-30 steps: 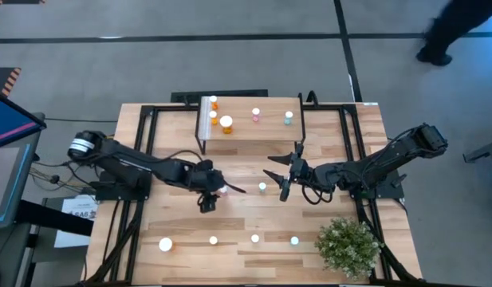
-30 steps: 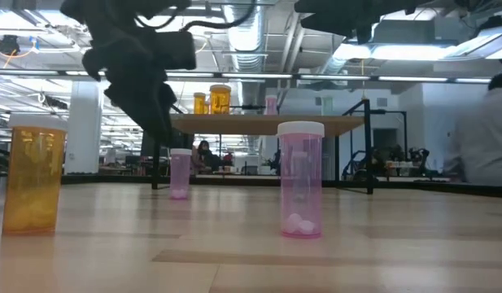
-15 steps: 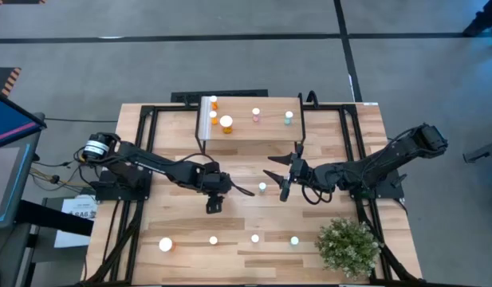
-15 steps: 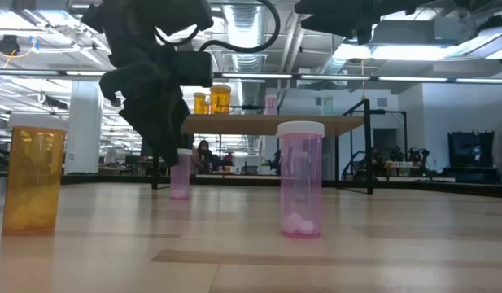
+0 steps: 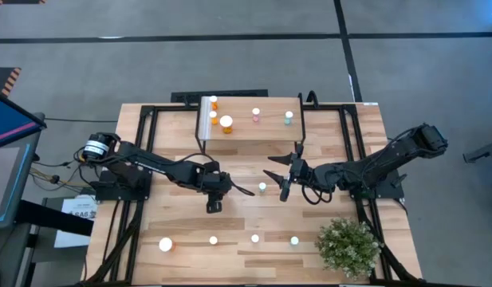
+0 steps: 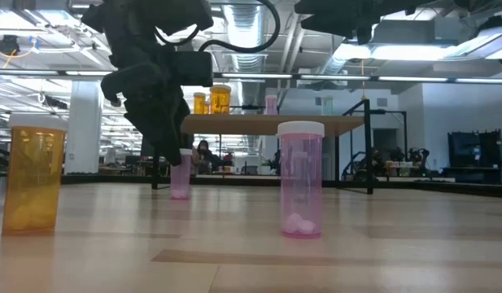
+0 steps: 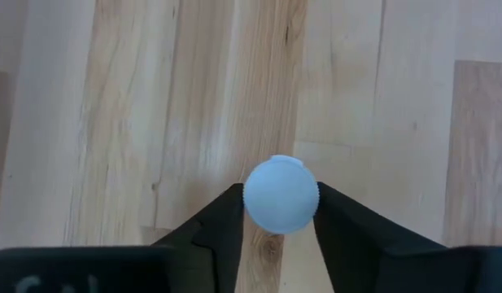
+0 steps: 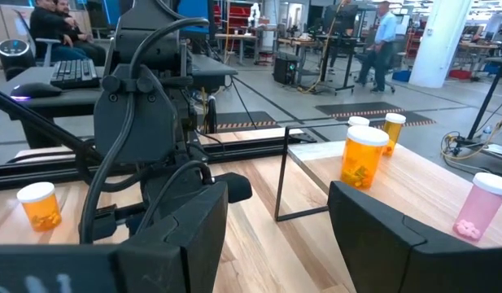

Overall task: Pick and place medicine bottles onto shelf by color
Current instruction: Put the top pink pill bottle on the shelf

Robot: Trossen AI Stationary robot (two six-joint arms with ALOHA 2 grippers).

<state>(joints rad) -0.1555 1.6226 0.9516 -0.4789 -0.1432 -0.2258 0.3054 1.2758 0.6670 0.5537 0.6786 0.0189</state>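
The left gripper (image 7: 279,236) stands over a pink bottle (image 6: 180,173) near the middle of the worktop (image 5: 182,223), its jaws closing against the white cap (image 7: 281,194) from both sides, seemingly touching it. The risk judged here: a pinch high on the round cap alone may let the bottle slip or tip on lifting. The right gripper (image 5: 282,177), jaws spread and empty, waits high above the worktop. The shelf (image 5: 249,127) stands at the worktop's far edge, pink spot (image 5: 256,115) between orange and teal.
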